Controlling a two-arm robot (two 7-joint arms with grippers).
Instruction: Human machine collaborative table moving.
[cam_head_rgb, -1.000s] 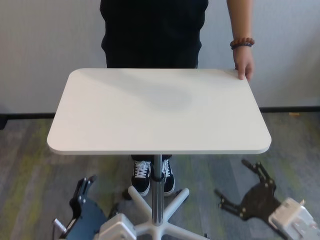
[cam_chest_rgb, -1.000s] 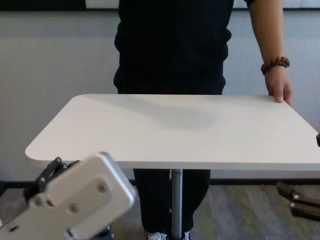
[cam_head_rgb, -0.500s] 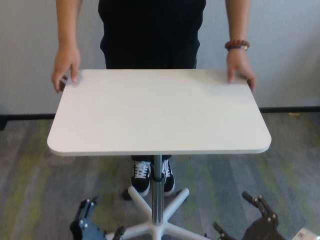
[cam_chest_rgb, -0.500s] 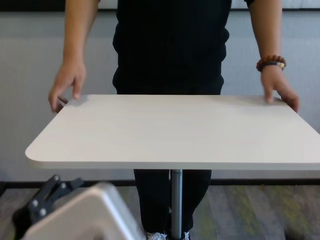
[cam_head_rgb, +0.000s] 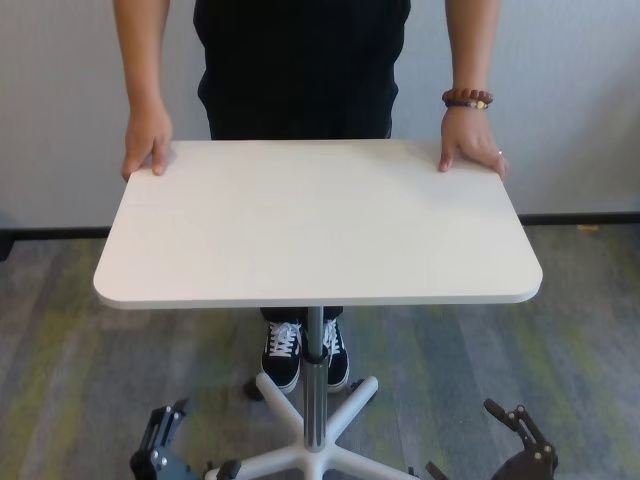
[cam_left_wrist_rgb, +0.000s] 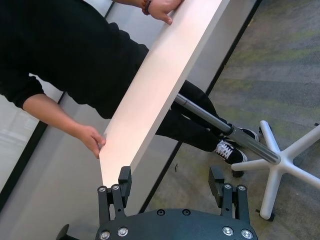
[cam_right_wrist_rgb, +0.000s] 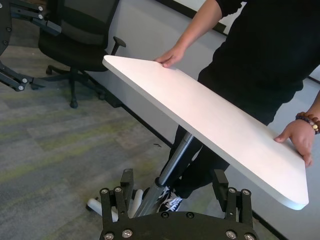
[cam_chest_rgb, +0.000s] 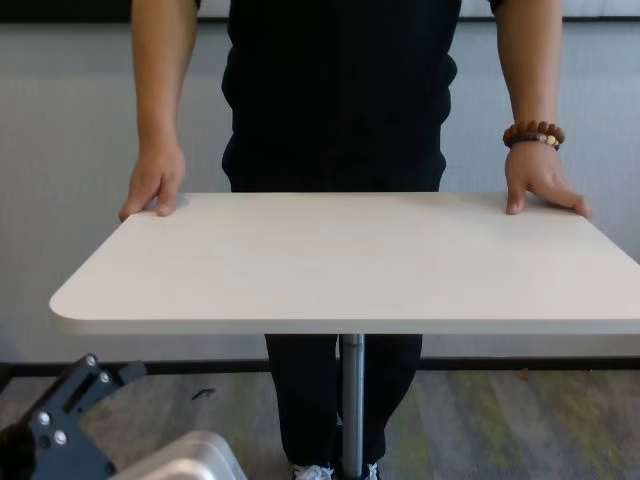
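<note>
Head view: both robot hands (cam_head_rgb: 160, 445) (cam_head_rgb: 520, 440) hang low, spread, beneath the table (cam_head_rgb: 320, 225).

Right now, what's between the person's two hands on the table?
Only bare tabletop between the left-side hand and the braceleted hand, seen in the head view.

Off-white table (cam_head_rgb: 318, 225), black-clothed human (cam_head_rgb: 300, 65), brown bracelet (cam_head_rgb: 467, 98), black-and-white shoes (cam_head_rgb: 300, 352).

A pale wall (cam_head_rgb: 70, 90) filled the upper frame; grey-green streaked carpet (cam_head_rgb: 80, 360) lay below, a black office chair (cam_right_wrist_rgb: 75, 35) upper left.
</note>
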